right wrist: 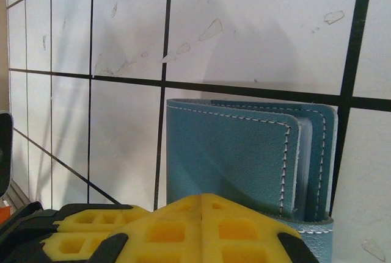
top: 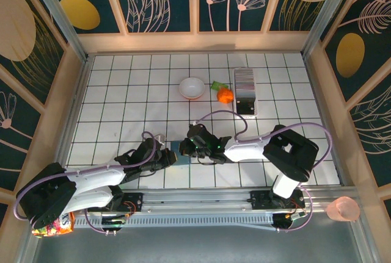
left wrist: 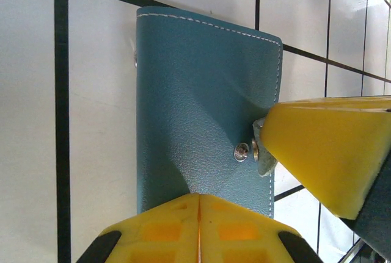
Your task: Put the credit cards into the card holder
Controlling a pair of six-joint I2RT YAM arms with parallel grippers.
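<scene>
The card holder (left wrist: 201,110) is matt teal leather-like stuff with a fine pebbled grain, white thread stitching and a shiny metal snap (left wrist: 242,151). The counter (right wrist: 244,25) is smooth, glossy white, lightly scuffed. The yellow pads (left wrist: 183,226) on the jaws look like matt moulded plastic.

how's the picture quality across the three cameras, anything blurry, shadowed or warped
Top external: even light on the tiles, while the frame posts splay outward from wide-angle distortion. Left wrist: the card holder shows sharp grain and stitching, and the left gripper near the lens looks soft. Right wrist: the stitching is crisp, and a soft shadow lies across the tiles at left.
</scene>
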